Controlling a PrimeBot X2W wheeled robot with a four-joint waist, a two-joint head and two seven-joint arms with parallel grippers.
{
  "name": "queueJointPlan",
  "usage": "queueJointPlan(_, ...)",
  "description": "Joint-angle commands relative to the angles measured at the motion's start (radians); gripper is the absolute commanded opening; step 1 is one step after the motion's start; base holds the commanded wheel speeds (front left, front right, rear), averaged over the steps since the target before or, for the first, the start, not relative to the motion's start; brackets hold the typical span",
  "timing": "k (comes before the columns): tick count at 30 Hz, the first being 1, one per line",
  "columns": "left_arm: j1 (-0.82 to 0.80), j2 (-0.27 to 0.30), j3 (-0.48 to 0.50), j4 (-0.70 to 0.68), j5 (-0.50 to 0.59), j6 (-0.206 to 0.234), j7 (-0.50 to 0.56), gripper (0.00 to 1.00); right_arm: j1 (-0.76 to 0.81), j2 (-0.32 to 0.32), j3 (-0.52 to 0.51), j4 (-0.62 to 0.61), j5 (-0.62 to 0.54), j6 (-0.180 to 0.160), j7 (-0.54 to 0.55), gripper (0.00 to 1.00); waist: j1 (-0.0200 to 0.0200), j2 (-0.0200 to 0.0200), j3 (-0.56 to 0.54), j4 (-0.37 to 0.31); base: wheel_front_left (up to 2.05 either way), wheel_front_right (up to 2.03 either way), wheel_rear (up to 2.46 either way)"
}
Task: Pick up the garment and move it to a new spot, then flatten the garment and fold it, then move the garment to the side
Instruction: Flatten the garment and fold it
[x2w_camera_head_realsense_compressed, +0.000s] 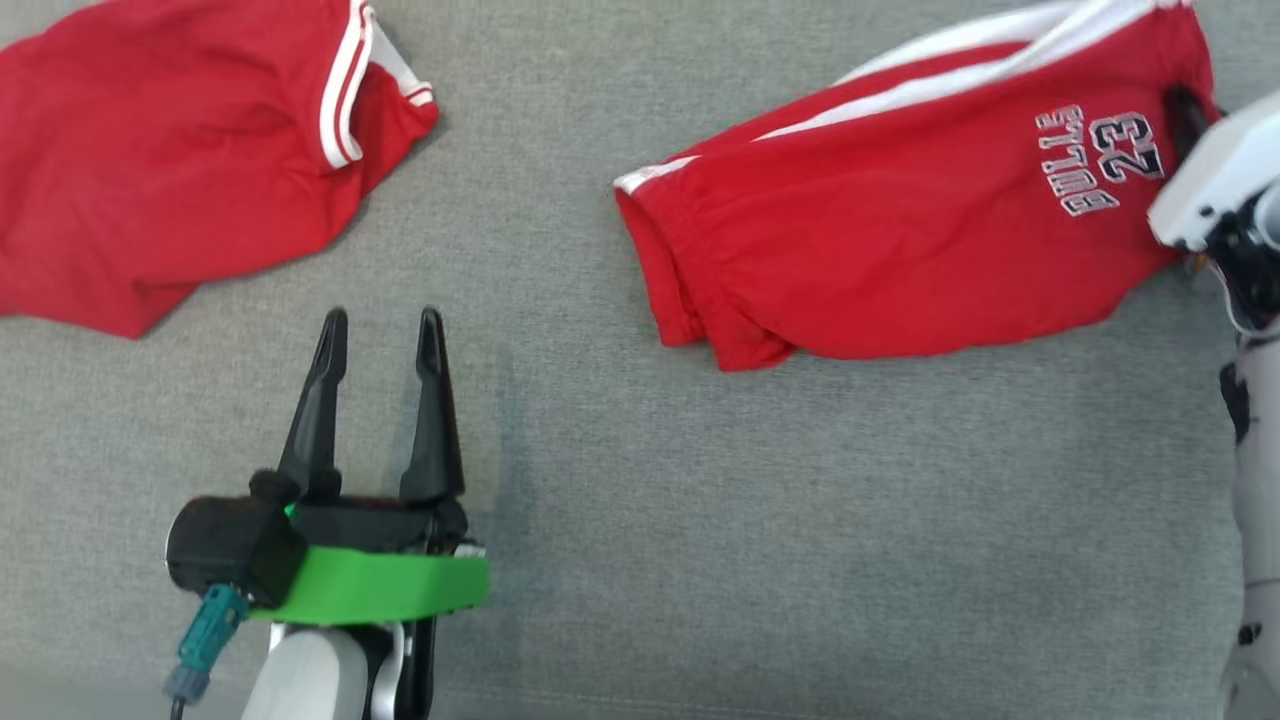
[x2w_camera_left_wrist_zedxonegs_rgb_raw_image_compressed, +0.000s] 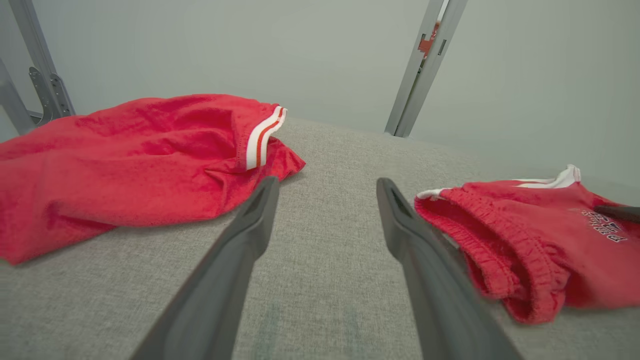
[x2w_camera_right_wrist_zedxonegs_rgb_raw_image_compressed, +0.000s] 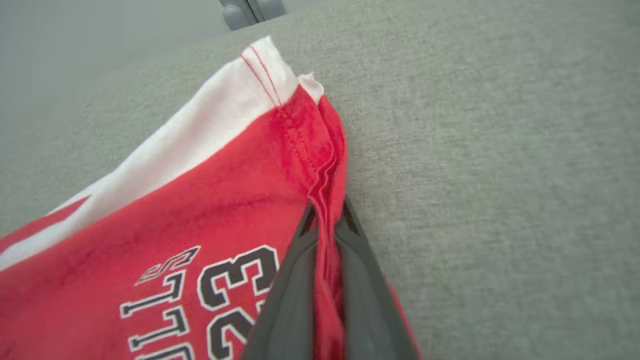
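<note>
Inside your right tool (x2w_camera_right_wrist_zedxonegs_rgb_raw_image_compressed: 327, 216), only a thin hem of the Bulls shorts (x2w_camera_right_wrist_zedxonegs_rgb_raw_image_compressed: 210, 200) is clamped; a fast drag could slip it. Your left tool (x2w_camera_head_realsense_compressed: 378, 335) sits apart, empty.

Upper right, the shorts (x2w_camera_head_realsense_compressed: 900, 220) are red with white side stripes and black, white-edged "23" lettering. Upper left, the other garment (x2w_camera_head_realsense_compressed: 150, 160) is red with white-striped trim, on a grey woven surface (x2w_camera_head_realsense_compressed: 700, 520).
</note>
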Motion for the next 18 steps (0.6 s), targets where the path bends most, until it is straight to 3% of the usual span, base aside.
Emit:
queueJointPlan(1,0.034,0.001,0.017,0.005,0.019,-0.012,-0.001,1.0,0.049,-0.014,-0.036,0.012,0.021,-0.003,-0.004,0.0,0.0,0.0,-0.074,-0.065,0.0,0.0,0.0)
queueJointPlan(11,0.154,0.001,0.077,0.013,0.022,-0.04,-0.001,1.0,0.165,-0.082,-0.229,-0.029,0.05,-0.002,-0.043,0.0,0.0,0.0,-0.169,-0.078,0.0,0.0,0.0)
queueJointPlan(14,0.172,0.001,0.069,0.019,0.014,-0.034,-0.001,1.0,0.164,-0.067,-0.196,-0.077,0.061,-0.002,-0.027,0.0,0.0,0.0,-0.191,-0.07,0.0,0.0,0.0)
queueJointPlan(18,0.183,0.001,0.052,0.025,0.0,-0.026,0.0,1.0,0.181,-0.011,-0.066,-0.16,0.091,-0.002,0.015,0.0,0.0,0.0,-0.212,-0.058,0.0,0.0,0.0)
